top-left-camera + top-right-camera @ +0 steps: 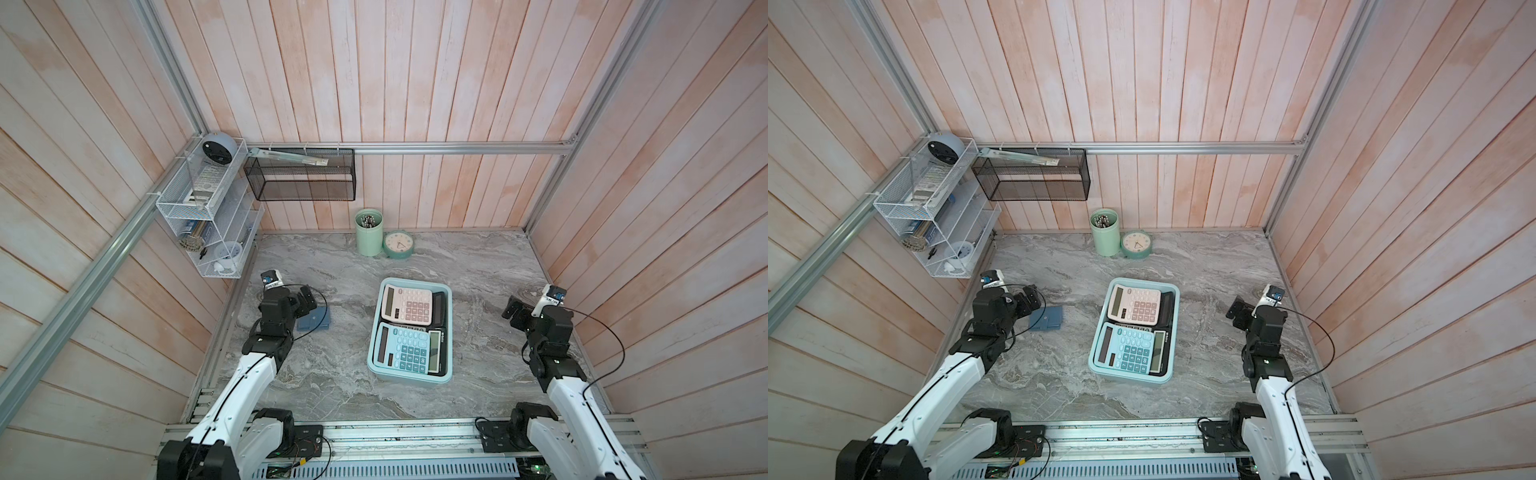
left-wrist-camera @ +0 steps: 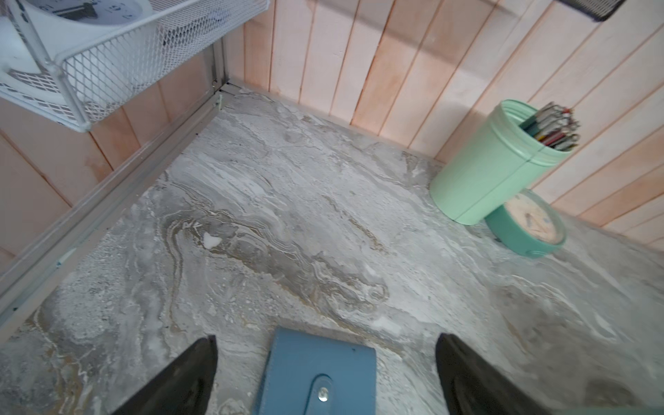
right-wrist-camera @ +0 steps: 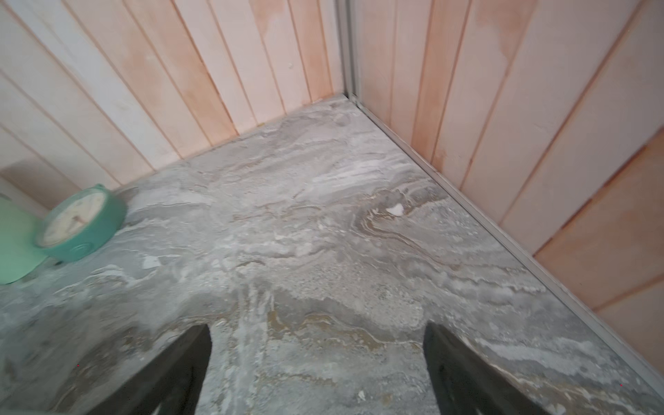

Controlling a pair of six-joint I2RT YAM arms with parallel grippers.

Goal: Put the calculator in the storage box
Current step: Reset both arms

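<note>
Both my tools stand with jaws wide apart and nothing in them: the left tool (image 2: 326,337) hangs above a blue case (image 2: 316,370) with a snap flap, and the right tool (image 3: 317,326) hangs over bare bench (image 3: 323,233). In both top views the box (image 1: 407,378) sits mid-bench, with my left tool (image 1: 307,297) out at its 9 o'clock and my right tool (image 1: 513,309) at its 3 o'clock, each well apart from it. Inside the box, a pink calculator (image 1: 409,305) lies at the 12 o'clock end and a teal calculator (image 1: 409,349) at the 6 o'clock end. Both rest on black calculators (image 1: 441,307) that show along the 3 o'clock side. I see no calculator loose on the bench, and the blue case does not look like one to me. So I judge the putting-in done, with nothing left but to keep my arms clear.
</note>
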